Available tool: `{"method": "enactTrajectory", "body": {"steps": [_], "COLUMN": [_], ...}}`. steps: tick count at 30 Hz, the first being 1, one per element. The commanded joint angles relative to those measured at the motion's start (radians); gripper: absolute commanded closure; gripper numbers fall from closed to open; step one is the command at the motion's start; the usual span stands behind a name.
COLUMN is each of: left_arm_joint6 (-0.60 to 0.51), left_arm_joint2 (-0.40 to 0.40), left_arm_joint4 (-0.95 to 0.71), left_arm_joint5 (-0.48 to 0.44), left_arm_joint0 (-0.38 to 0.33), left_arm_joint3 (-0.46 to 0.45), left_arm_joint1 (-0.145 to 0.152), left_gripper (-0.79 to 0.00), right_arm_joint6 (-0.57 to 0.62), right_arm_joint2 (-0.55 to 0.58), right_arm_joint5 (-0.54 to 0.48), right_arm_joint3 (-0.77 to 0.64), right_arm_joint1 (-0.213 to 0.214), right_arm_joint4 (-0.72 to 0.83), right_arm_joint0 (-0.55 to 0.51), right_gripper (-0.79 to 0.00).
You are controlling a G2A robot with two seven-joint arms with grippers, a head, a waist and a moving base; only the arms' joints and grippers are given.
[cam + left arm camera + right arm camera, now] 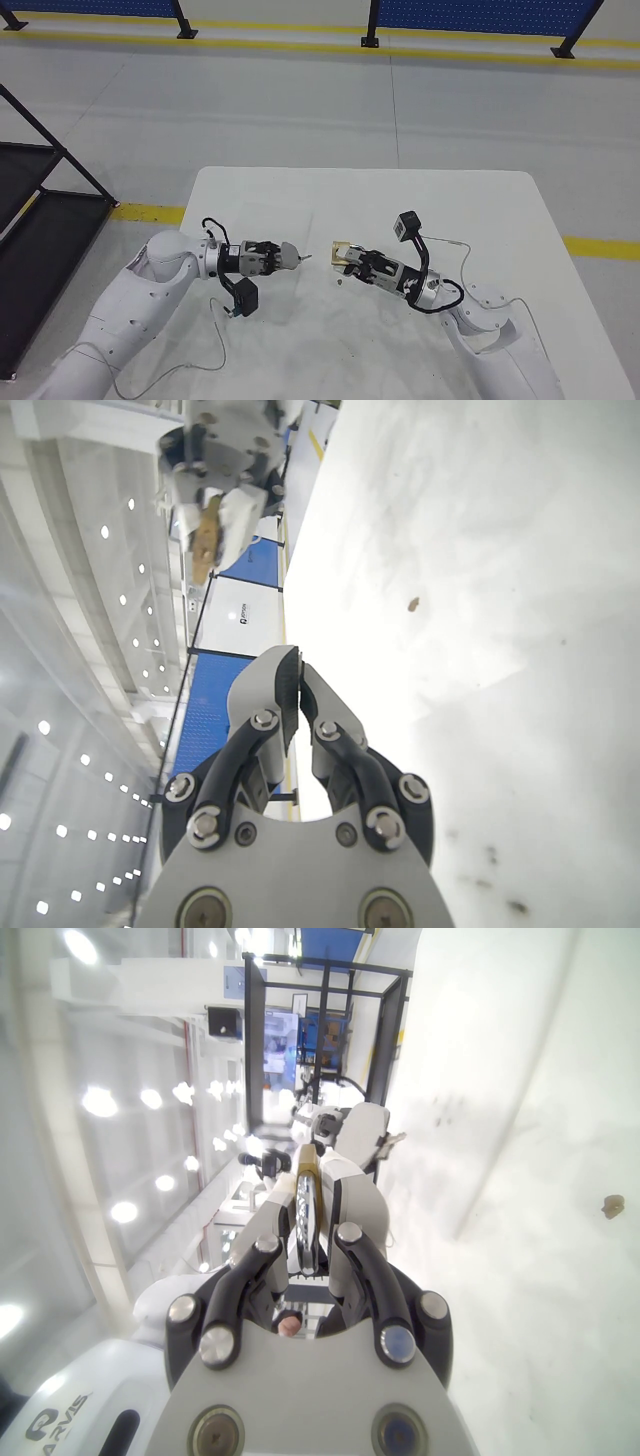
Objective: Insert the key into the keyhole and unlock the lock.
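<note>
Below, white table; beyond, blue barriers

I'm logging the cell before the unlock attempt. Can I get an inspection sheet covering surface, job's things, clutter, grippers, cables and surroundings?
Surface: white table with dark smudges.
Job's things: key in the left gripper and lock in the right gripper. Both are held above the table, facing each other with a gap between; the key is not yet inserted.
Clutter: one brown crumb on the table.
Grippers: left shut on the key, right shut on the lock.
Cables: white cable by the right arm; second cable by the left arm.
Surroundings: blue barriers, yellow floor line, black rack.
</note>
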Motion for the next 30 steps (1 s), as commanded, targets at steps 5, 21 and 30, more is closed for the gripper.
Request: {"method": "enactTrajectory", "body": {"steps": [5,21,30], "left_arm_joint6": [0.020,0.131,0.150], "left_arm_joint2": [-0.021,-0.021,-0.023], "left_arm_joint4": [0.071,0.020,0.020], "left_arm_joint5": [0.253,0.366,0.356], "left_arm_joint0": [-0.002,-0.039,-0.056], "left_arm_joint3": [-0.031,-0.011,-0.010], "left_arm_joint1": [0.005,0.005,0.007], "left_gripper": [0.000,0.000,0.000], "right_arm_joint6": [0.000,0.000,-0.009], "right_arm_joint2": [0.000,0.000,-0.002], "right_arm_joint5": [0.000,0.000,0.001], "right_arm_joint3": [0.000,0.000,0.000], "right_arm_joint1": [0.000,0.000,0.000], "right_arm_joint4": [0.000,0.000,-0.005], "right_arm_joint0": [0.000,0.000,-0.003], "right_gripper": [0.000,0.000,0.000]}}
